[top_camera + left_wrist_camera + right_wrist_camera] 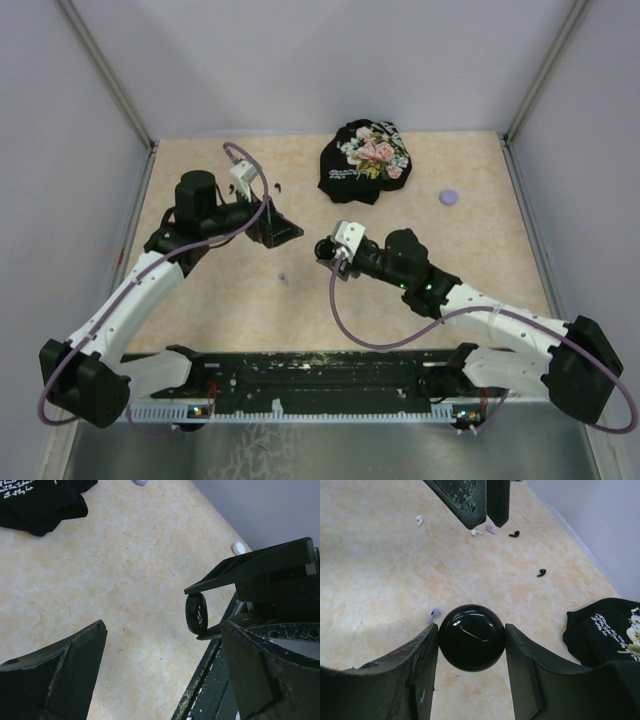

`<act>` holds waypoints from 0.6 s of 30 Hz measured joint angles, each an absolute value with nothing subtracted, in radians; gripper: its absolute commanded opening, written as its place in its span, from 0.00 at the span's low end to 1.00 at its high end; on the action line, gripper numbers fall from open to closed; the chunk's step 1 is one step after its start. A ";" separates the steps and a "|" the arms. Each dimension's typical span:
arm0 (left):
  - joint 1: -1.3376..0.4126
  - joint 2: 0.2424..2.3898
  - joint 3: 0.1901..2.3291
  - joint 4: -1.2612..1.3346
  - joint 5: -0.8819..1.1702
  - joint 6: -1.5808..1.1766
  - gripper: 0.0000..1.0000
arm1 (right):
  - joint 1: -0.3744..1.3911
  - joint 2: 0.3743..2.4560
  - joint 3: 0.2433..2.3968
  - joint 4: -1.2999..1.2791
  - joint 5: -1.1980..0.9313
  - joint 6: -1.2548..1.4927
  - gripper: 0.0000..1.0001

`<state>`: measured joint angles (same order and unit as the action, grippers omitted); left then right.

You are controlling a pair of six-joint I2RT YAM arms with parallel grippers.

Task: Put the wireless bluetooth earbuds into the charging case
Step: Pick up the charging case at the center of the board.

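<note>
- The small comma-shaped wireless earbuds (514, 534), two black and the others white or pale lavender, are all lying loose on the mottled beige tabletop (380, 580). None is sitting in a case, so the inserting appears not yet begun.
- One lavender earbud (434, 615) is lying just beside a finger of the right gripper (325, 250). The rest are lying scattered near the left gripper (163, 630).
- The glossy black round charging case (471, 637) is looking shut, with no seam parted. Opening it and seating the earbuds are probably still remaining.
- The right gripper is clamping this case between both fingers at a moderate spread.
- The left gripper is standing wide, carrying nothing and facing the case edge-on.
- The black floral-print cloth (365, 160) is lying crumpled toward the far edge, beyond both grippers.
</note>
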<state>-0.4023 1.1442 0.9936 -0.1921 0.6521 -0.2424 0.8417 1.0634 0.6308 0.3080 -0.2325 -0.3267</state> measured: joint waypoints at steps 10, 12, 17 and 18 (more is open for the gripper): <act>-0.426 1.174 0.994 -0.176 0.738 -0.278 0.81 | 0.873 1.102 0.652 0.366 -0.237 -0.394 0.31; -0.430 1.187 0.994 -0.170 0.748 -0.290 0.74 | 0.879 1.109 0.656 0.379 -0.233 -0.409 0.31; -0.443 1.219 0.994 -0.148 0.767 -0.319 0.61 | 0.899 1.129 0.657 0.408 -0.221 -0.443 0.32; -0.447 1.225 0.994 -0.144 0.772 -0.324 0.59 | 0.901 1.133 0.657 0.412 -0.219 -0.446 0.32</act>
<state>-0.4473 1.2247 0.9943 -0.1436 0.7719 -0.3237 0.9012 1.1328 0.6571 0.4118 -0.2188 -0.4461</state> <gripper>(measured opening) 0.643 0.504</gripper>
